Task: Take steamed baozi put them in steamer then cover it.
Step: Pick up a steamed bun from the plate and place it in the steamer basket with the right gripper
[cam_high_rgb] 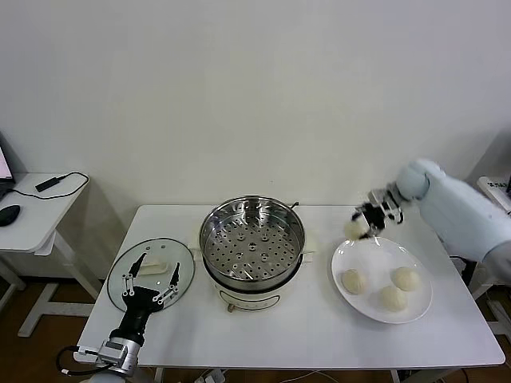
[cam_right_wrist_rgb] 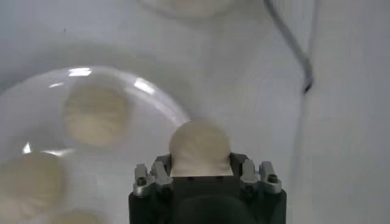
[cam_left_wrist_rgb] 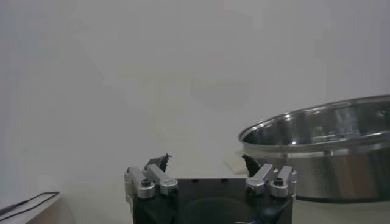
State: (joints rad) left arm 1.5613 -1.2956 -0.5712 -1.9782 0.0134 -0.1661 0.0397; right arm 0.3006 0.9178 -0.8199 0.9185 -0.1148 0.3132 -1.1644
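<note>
The right gripper [cam_high_rgb: 361, 223] is raised above the far left rim of the white plate [cam_high_rgb: 415, 307], with its fingers closed around 1 steamed baozi [cam_high_rgb: 354, 229]; the right wrist view shows that bun [cam_right_wrist_rgb: 200, 148] seated between the 2 fingers. The remaining 3 baozi [cam_high_rgb: 392, 298] lie on the plate at the right of the white table [cam_high_rgb: 319, 343], grouped toward its near half and close together. The steamer [cam_high_rgb: 251, 247] stands at the table centre on its white base, uncovered, with the perforated steel tray [cam_high_rgb: 249, 251] exposed and no bun on it. Open table surface lies between the plate and the steamer, with no object between the held bun and the pot rim. The clear glass lid [cam_high_rgb: 152, 275] lies flat on the table at the left, just beside the steamer. The left gripper [cam_high_rgb: 148, 289] hangs over the near part of that lid with its fingers spread wide and gripping nothing; the left wrist view shows the steel wall of the pot [cam_left_wrist_rgb: 323, 152] beyond its fingertips. A small side table [cam_high_rgb: 36, 209] at the far left carries a black cable [cam_high_rgb: 56, 183] and a dark computer mouse [cam_high_rgb: 8, 214].
</note>
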